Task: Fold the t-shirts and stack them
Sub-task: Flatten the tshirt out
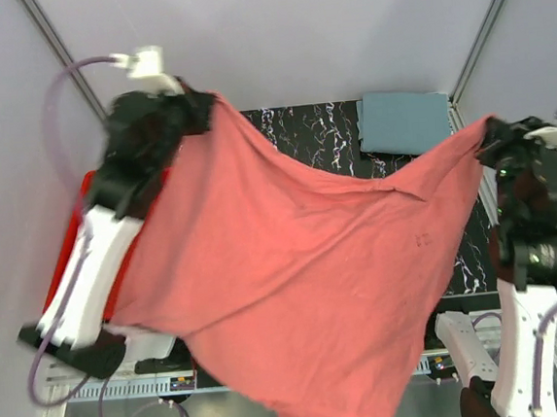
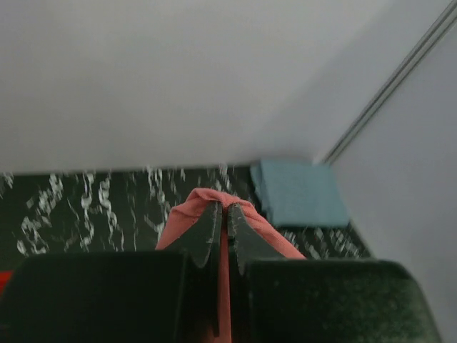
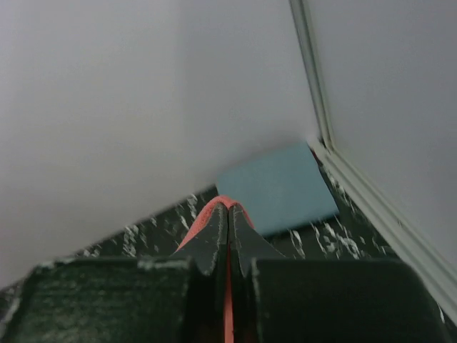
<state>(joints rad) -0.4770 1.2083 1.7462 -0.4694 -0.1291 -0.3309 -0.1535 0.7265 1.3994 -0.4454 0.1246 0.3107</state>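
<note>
- Nearest the overhead camera we see the salmon-pink t-shirt (image 1: 303,265), lifted off the table (image 1: 301,133) and slung like a hammock between the two arms. Its loose lower edge droops toward 6 o'clock, past the table's near edge.
- We judge it light, soft and quite limp. It sags deeply in the middle and keeps no shape of its own, so it will need to be laid down flat before any fold holds.
- For us, the best places to hold it are the corners and hems, pinching through both layers. A shallow pinch on cotton this thin could slip.
- It looks plain and matte, with long creases running from each held corner into the sag. We cannot find a neck label from here.
- The left pincer (image 1: 197,108), up at 11 o'clock, is clamped on one corner. From its wrist we see pink cloth bulging over the closed tips.
- The right pincer (image 1: 482,142), at 3 o'clock, is pinched tight on the opposite corner, with a thin pink line between its fingers (image 3: 214,239).
- The grey-blue t-shirt (image 1: 405,121) lies at 1 o'clock on the dark marbled table, already a neat folded rectangle.
- A red tray (image 1: 67,246) sits at 9 o'clock, mostly hidden under the left arm.
</note>
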